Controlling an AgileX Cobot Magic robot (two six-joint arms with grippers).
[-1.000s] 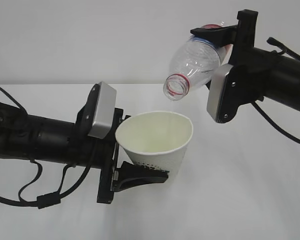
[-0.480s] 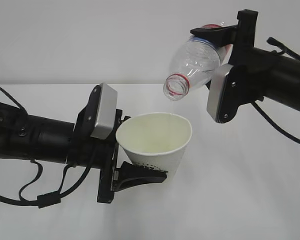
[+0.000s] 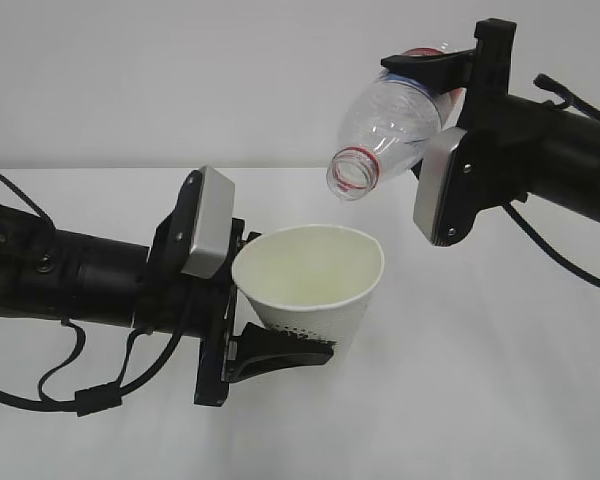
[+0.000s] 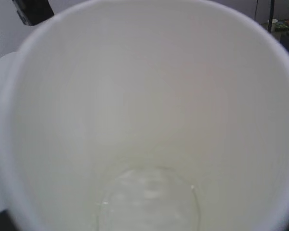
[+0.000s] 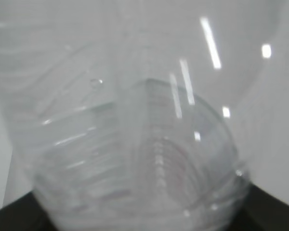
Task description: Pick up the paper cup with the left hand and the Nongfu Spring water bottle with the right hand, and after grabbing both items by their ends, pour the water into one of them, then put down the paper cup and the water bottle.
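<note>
Exterior: we see the left hand [image 3: 265, 340] clamped on the paper cup [image 3: 315, 285] low on its wall, mouth tilted up; the right hand [image 3: 442, 92] grips the Nongfu Spring water bottle [image 3: 390, 125] at its base, neck tipped down just above the cup's rim.
Left wrist: only here we see the water [image 4: 149, 202] pooled in the cup's bottom.
Right wrist: only the bottle's clear ribbed wall shows, right against the camera.
</note>
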